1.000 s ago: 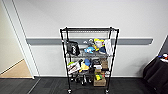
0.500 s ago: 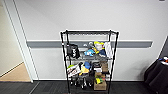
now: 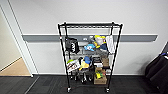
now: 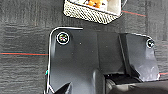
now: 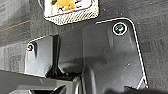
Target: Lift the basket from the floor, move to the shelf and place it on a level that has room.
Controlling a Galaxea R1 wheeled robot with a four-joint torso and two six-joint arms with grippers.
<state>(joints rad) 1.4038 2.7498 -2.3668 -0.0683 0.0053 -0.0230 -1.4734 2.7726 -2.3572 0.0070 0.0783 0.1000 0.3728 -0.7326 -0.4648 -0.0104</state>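
**Basket on the carpet, rack ahead**

Looking past each wrist's dark plate, neither pincer's fingers can be made out, so I cannot tell whether either stands apart or together. Beyond the left wrist plate lies the basket (image 4: 93, 11), cream woven, resting on the floor (image 4: 22, 35) of dark striped carpet, its long woven side turned toward the camera and slightly skewed to the plate's edge. The right wrist view shows the basket (image 5: 72, 12) from its other side, orange things inside it, apart from the plate. Thin red lines cross the carpet near it.

In the head view the shelf (image 3: 90, 56) stands upright against a pale wall on small casters. Its top level (image 3: 90, 25) is a bare wire grid; lower tiers carry toys, a black bag (image 3: 72, 45) and a cardboard box (image 3: 100, 78). A dark object (image 3: 157, 68) leans at right; a doorway opens on tan flooring (image 3: 13, 68) at left.
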